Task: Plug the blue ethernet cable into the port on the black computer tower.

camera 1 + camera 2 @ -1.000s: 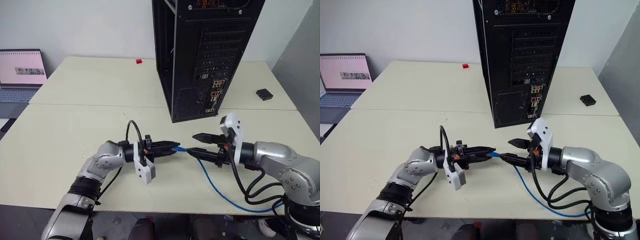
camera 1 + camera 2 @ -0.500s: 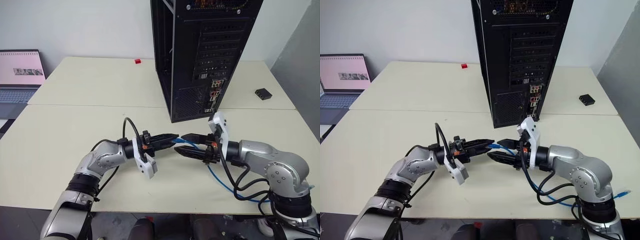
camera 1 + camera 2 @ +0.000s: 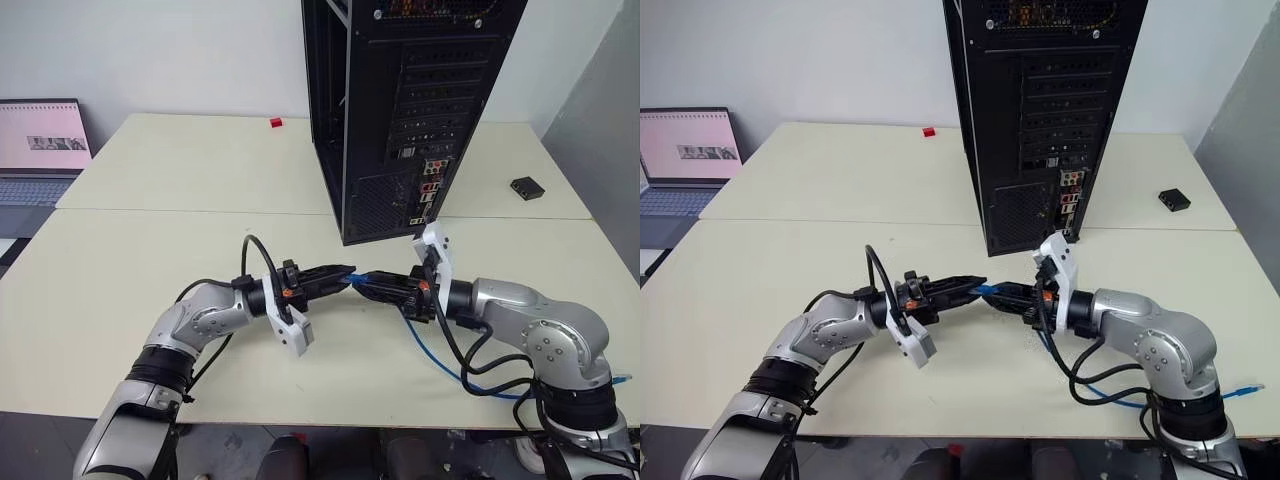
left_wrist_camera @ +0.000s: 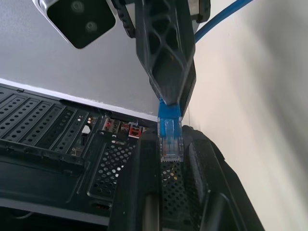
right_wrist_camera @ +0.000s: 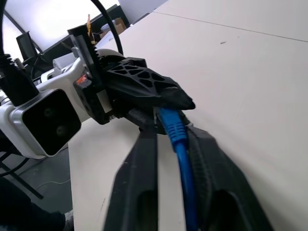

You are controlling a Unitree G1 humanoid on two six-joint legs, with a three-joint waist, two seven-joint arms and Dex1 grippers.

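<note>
Cable plug (image 4: 170,137) between both closed jaws

Lighting is bright, even and diffuse; shadows on the table (image 3: 150,260) are faint. Wrist views blur at close range.

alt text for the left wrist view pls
The blue ethernet cable's clear plug sits pinched between the left gripper's two black fingers, while the right gripper clamps the cord just behind it. The black computer tower's perforated rear panel lies beyond.
</note>
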